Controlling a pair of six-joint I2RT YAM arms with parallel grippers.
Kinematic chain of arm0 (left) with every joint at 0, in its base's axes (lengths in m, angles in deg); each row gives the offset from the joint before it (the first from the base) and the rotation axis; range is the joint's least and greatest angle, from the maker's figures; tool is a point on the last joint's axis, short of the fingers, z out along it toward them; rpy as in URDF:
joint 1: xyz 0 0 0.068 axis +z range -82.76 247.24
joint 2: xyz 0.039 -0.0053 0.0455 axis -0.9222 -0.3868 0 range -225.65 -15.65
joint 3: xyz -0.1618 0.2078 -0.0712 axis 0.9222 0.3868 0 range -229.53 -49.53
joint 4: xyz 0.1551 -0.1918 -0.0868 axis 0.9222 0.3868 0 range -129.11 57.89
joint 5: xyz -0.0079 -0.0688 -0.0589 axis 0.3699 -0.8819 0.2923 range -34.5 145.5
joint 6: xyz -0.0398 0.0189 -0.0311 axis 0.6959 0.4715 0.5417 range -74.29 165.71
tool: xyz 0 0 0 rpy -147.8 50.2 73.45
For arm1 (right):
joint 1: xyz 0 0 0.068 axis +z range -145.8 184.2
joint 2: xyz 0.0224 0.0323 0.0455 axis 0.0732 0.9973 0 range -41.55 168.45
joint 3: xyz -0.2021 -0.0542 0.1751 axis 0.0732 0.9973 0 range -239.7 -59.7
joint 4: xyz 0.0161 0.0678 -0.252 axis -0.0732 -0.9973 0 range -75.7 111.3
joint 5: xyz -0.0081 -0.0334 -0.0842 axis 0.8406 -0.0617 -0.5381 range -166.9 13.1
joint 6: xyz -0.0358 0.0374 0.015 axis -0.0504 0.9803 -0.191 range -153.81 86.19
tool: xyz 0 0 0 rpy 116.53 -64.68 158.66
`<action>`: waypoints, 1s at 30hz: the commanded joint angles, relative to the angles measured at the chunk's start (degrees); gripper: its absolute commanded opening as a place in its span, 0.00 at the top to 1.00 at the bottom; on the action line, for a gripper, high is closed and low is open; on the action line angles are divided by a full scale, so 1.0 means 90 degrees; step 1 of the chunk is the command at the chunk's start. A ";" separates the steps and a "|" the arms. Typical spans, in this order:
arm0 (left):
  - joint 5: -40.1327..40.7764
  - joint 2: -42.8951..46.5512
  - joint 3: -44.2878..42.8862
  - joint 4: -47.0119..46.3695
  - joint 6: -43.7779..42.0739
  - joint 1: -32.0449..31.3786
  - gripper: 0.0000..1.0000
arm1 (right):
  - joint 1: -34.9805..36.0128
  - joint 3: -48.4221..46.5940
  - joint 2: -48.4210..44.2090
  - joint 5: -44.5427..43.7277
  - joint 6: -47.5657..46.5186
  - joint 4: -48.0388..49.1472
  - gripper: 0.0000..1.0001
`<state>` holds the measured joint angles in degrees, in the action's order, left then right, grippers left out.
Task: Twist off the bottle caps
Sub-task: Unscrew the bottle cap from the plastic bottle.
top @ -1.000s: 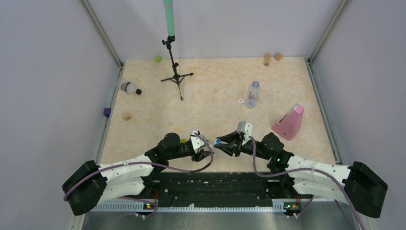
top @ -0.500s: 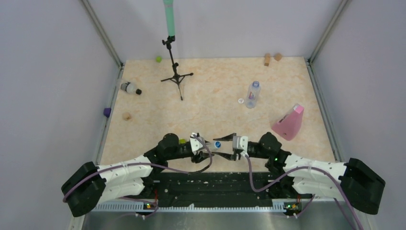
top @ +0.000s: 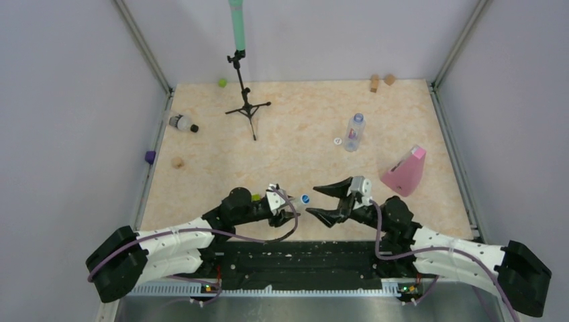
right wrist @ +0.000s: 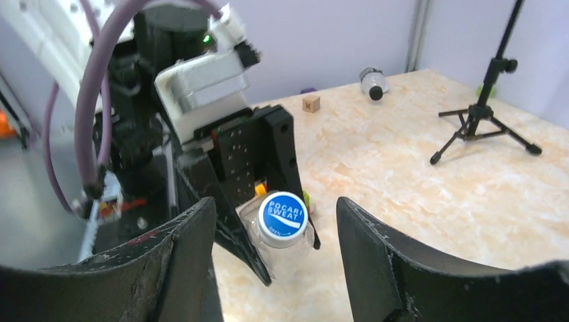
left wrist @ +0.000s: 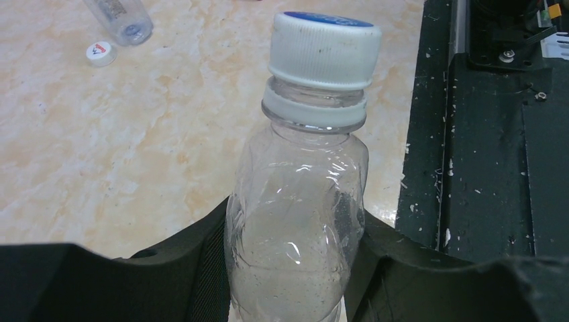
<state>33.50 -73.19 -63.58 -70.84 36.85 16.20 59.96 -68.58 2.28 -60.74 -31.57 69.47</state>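
a clear bottle (left wrist: 298, 221) is clamped around its body by the left pincer (top: 294, 208), low in the middle of the overhead frame, just above the black rail (top: 295, 258) at the near edge of the surface (top: 302, 161). its white cap (right wrist: 282, 212) with the blue top is seated on the neck. the right pincer (top: 314, 201) is held open, its jaws spread to either side of the cap and apart from it. the bottle's long axis is pointed toward the right of the frame, straight at the right pincer, so the cap's top is faced by that wrist; the right arm is plainly the nearer one for the twist. a short advance along that axis is likely needed before the jaws can be closed on the cap. open room is left above and to the right. the pink wedge (top: 404, 172) is near on the right, while a second bottle (top: 354, 131) with a loose white cap (top: 337, 141) beside it is well apart, further up.
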 commanded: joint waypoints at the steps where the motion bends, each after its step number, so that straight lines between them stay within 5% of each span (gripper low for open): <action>1: 0.0265 -0.0079 -0.0108 -0.0010 0.0076 -0.0012 1.00 | 0.0078 -0.0229 -0.0312 -0.1124 0.1804 -0.0314 0.35; 7: 0.0335 -0.0054 -0.0144 0.0000 0.0097 -0.0012 1.00 | 0.0074 -0.1175 -0.0169 -0.2112 0.3412 -0.2389 0.36; 10: 0.0364 -0.0060 -0.0149 0.0005 0.0101 -0.0011 1.00 | 0.0073 -0.1677 0.0160 -0.1839 0.3765 -0.3122 0.40; 25: 0.0440 -0.0175 -0.0217 0.0146 0.0093 -0.0012 1.00 | 0.0096 -0.2431 0.1068 -0.1583 0.4317 -0.4101 0.44; 30: 0.0444 -0.0289 -0.0246 0.0158 0.0087 -0.0012 1.00 | 0.0102 -0.2472 0.1072 -0.1513 0.4159 -0.4247 0.53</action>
<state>36.95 -74.56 -64.63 -70.38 37.29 16.20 59.99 -87.97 11.79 -74.84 6.77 33.60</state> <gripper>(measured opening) 0.529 0.493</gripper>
